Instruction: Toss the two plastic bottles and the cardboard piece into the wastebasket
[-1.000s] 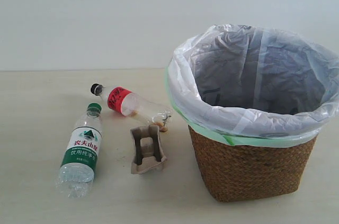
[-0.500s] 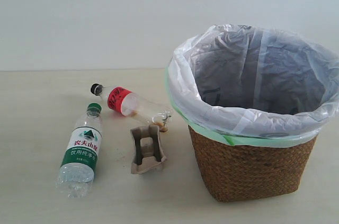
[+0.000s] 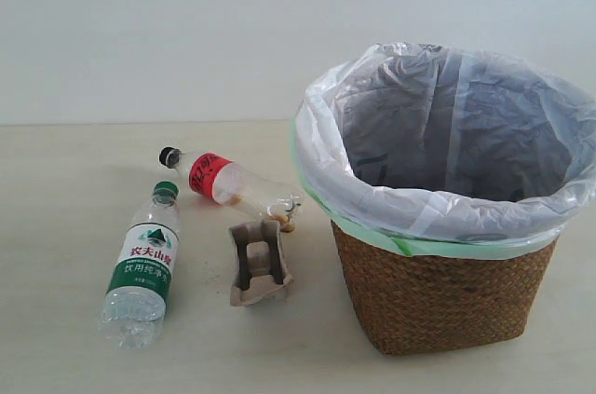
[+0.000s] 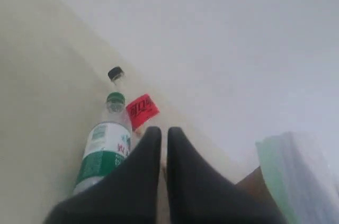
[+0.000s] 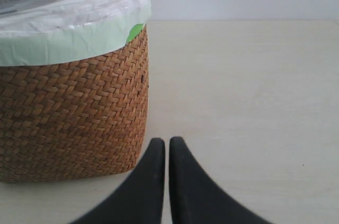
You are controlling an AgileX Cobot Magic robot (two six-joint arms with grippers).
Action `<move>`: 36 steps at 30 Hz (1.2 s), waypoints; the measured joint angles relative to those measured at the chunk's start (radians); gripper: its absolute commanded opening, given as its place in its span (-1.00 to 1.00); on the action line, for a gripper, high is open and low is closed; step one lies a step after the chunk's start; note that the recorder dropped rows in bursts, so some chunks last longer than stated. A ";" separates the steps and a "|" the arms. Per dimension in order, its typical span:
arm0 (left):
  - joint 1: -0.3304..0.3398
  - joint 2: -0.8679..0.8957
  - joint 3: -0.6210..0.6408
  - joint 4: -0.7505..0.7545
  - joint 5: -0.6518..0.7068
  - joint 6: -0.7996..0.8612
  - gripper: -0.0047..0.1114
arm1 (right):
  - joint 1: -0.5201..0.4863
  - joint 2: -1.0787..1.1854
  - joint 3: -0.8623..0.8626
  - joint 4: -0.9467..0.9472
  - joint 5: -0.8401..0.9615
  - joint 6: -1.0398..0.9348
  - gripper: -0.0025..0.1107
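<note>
While the green-capped bottle (image 3: 142, 264), the red-labelled bottle (image 3: 228, 182) and the cardboard piece (image 3: 258, 264) all lie on the table (image 3: 56, 189) beside the wastebasket (image 3: 438, 301) — none inside it — the first pickup looks not yet begun. The left gripper (image 4: 163, 135) and right gripper (image 5: 167, 144) each have jaws pressed together on nothing, so the next move calls for the left one to spread and come down over a bottle.

Plain off-white wall (image 3: 186, 31), pale beige tabletop (image 3: 56, 189) meeting it, soft even light, faint shadows
</note>
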 measured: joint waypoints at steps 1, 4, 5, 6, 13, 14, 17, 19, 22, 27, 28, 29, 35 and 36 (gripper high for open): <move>0.000 0.000 0.000 -0.023 -0.023 0.000 -0.85 | 0.000 0.000 0.000 0.000 0.000 0.000 -0.96; 0.000 0.000 0.000 -0.063 -0.013 0.004 -0.85 | 0.000 0.000 0.000 0.000 0.000 0.000 -0.96; 0.000 0.000 0.000 -0.067 -0.006 0.021 -0.85 | 0.000 0.000 0.000 0.000 0.000 0.000 -0.96; 0.000 0.000 0.000 -0.067 0.001 0.043 -0.85 | 0.000 0.000 0.000 0.000 0.000 0.000 -0.96; 0.000 0.000 0.000 -0.091 0.006 0.083 -0.85 | 0.000 0.000 0.000 0.000 0.000 0.000 -0.96; 0.000 0.000 0.000 -0.093 0.006 0.083 -0.85 | 0.000 0.000 0.000 0.000 0.000 0.000 -0.96; 0.000 0.000 0.000 -0.105 0.006 0.088 -0.85 | 0.000 0.000 0.000 0.000 0.000 0.000 -0.96; 0.000 0.000 0.000 -0.128 0.006 0.110 -0.85 | 0.000 0.000 0.000 0.000 0.000 0.000 -0.96; 0.000 0.000 -0.005 -0.197 0.013 0.206 -0.85 | 0.000 0.000 0.000 0.000 0.000 0.000 -0.96; 0.000 0.058 -0.162 -0.277 0.036 0.407 -0.85 | 0.000 0.000 0.000 0.000 0.000 0.000 -0.96; 0.000 0.104 -0.217 -0.277 0.050 0.425 -0.85 | 0.000 0.000 0.000 0.000 0.000 0.000 -0.96; 0.000 0.160 -0.277 -0.269 0.071 0.438 -0.85 | 0.000 0.000 0.000 0.000 0.000 0.000 -0.96; 0.000 0.592 -0.668 -0.092 0.325 0.377 -0.85 | 0.000 0.000 0.000 0.000 0.000 0.000 -0.96; 0.000 0.654 -0.742 -0.051 0.374 0.340 -0.85 | 0.000 0.000 0.000 0.000 0.000 0.000 -0.96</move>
